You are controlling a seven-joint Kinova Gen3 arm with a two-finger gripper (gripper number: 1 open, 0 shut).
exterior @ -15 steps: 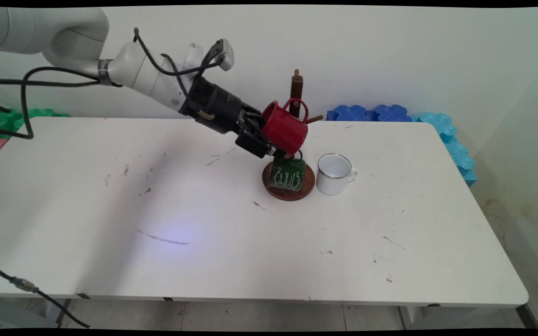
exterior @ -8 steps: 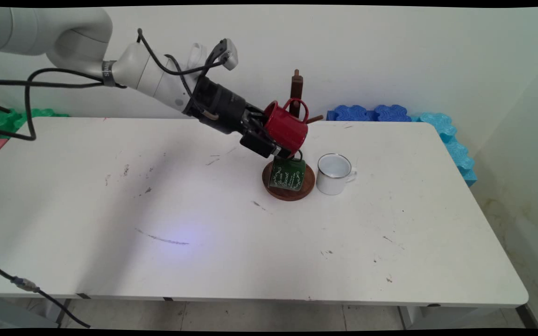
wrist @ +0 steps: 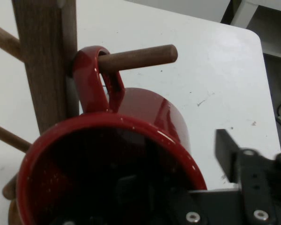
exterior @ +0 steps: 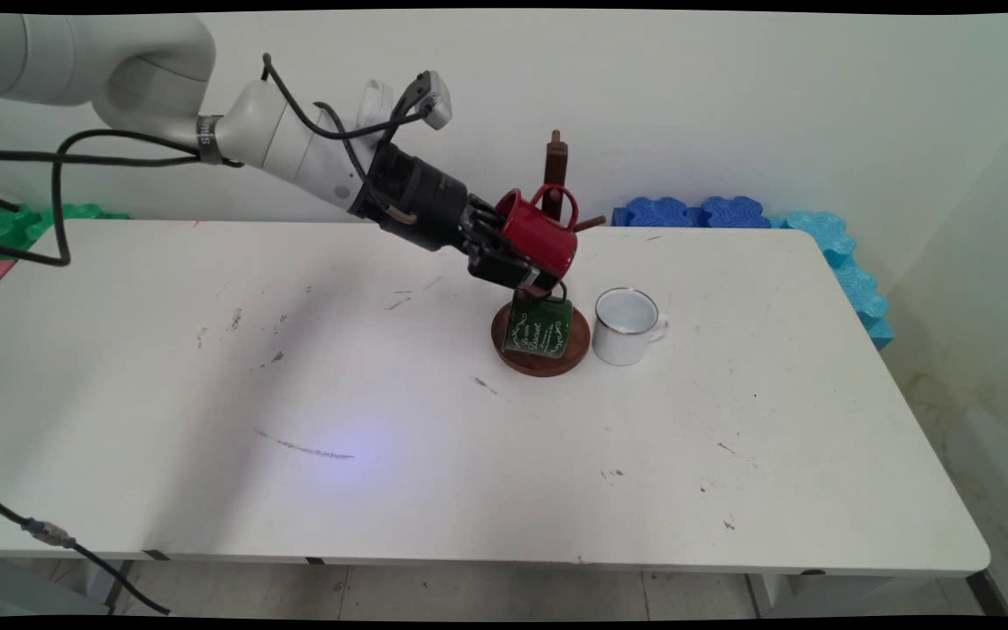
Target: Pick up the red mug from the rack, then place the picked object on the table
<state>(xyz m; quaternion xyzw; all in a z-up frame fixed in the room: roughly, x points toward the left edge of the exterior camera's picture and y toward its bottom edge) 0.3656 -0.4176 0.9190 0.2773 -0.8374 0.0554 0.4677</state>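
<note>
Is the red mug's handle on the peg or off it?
On: in the hand view the red mug's handle loops around the wooden peg.

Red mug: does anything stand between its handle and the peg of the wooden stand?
Nothing visible does. The handle of the red mug already loops around the peg, close to the post. The green mug hangs lower and the white mug stands beside the base, both clear of that peg.

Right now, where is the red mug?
In the main view the red mug hangs right of centre near the table's far edge, its handle looped over a peg of the wooden mug tree, above the green mug.
</note>
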